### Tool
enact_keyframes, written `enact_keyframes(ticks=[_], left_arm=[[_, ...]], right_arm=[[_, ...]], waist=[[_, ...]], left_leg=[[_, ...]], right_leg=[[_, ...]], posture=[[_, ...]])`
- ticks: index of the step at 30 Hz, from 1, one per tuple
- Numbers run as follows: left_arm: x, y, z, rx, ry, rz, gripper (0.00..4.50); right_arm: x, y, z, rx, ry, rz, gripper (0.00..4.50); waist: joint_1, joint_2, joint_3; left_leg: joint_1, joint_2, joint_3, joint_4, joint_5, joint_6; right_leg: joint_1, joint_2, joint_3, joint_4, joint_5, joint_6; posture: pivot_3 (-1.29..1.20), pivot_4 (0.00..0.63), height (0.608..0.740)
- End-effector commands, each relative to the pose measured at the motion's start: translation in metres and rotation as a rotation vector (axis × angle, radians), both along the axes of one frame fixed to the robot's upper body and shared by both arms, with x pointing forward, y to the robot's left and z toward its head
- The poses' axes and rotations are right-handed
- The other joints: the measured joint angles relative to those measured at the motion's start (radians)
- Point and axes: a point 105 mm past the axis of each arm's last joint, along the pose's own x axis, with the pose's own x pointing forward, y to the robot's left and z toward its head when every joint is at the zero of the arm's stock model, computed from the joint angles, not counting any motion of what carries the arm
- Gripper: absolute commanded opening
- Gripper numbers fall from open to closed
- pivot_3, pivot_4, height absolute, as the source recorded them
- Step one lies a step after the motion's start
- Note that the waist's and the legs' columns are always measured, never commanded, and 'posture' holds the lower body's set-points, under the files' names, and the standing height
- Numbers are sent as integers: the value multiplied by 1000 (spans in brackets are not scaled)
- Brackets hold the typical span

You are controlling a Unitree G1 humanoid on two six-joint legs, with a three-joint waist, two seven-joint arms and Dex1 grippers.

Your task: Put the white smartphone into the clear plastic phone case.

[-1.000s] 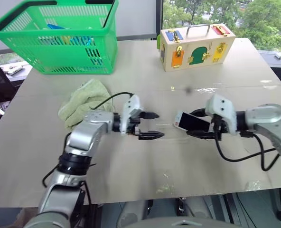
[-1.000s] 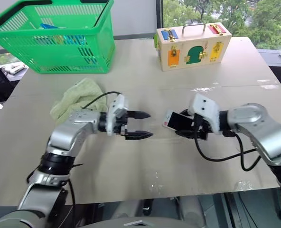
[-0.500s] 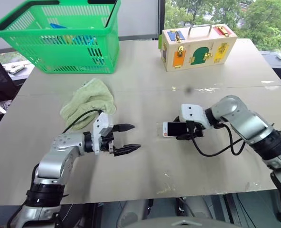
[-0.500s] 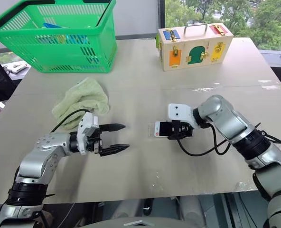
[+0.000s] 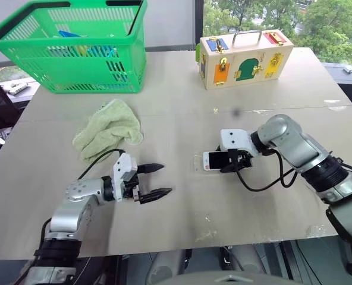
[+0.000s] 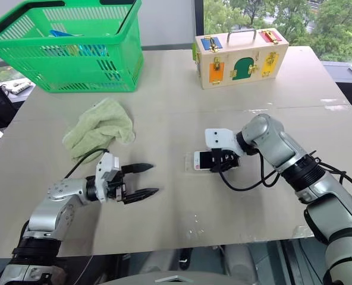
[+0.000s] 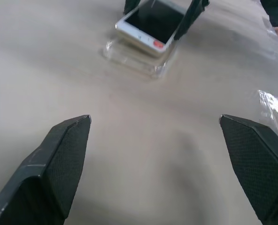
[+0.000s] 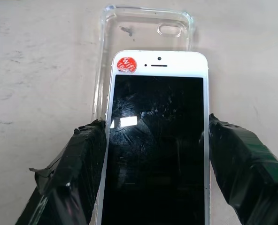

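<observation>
Since a second ago, the right gripper (image 5: pixel 231 160) has come down to the table (image 5: pixel 182 119) with the white smartphone (image 8: pixel 157 140), and the left gripper (image 5: pixel 153 180) has pulled back toward the robot, away from the middle.

Now the phone is pinched along its two long sides by the right gripper's black fingers (image 8: pixel 82 159). It sits screen up, just over the clear plastic phone case (image 8: pixel 146 28), which lies flat on the table. The end with the red sticker reaches partway up the case, so the camera hole end of the case is not covered yet.

To do this step well, I think the phone should slide on until its top meets the far rim, kept straight between the case's side walls, and then be pressed down flat. The case is light and may skid if pushed.

The right arm reaches in from the side with its wrist tipped down. The left arm rests low near the table edge, its fingers (image 7: pixel 64 154) spread wide with nothing between them.
</observation>
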Motion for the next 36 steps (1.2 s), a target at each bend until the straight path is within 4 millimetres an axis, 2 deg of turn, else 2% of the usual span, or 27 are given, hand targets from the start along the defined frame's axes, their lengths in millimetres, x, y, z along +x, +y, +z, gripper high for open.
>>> enact_keyframes(ticks=[1,11,21,27,32,36], left_arm=[[0,10,2,8,-37,-5,4500],[2,25,-20,15,-31,-11,4500],[0,26,-27,8,-38,-22,4500],[1,24,-6,-9,-63,-57,4500],[1,10,29,-15,-96,-99,4500],[1,1,49,-17,-101,-108,4500]], right_arm=[[-7,7,7,9,2,26,2929],[-5,10,19,0,-3,-52,2927],[-13,17,34,1,0,-90,2925],[-21,22,32,-5,27,-105,2918],[-22,20,19,-44,45,-127,2917],[-20,17,9,-87,52,-141,2917]], waist=[[0,0,0],[-4,1,0],[-4,5,-3],[-5,5,-3],[-5,5,-1],[-3,5,-1]], left_leg=[[0,0,0,0,0,0],[2,0,1,0,-1,-1],[5,0,1,-1,-1,-1],[5,0,1,-1,-1,-1],[3,0,1,-1,-1,-1],[3,0,1,-1,-1,-2]], right_leg=[[0,0,0,0,0,0],[0,0,1,2,0,0],[0,0,2,6,0,-1],[0,0,2,6,0,-1],[0,0,2,5,0,-1],[0,0,2,4,0,0]], posture=[[0,150,740],[0,150,740],[0,150,740],[0,150,740],[0,150,740],[0,150,740]])
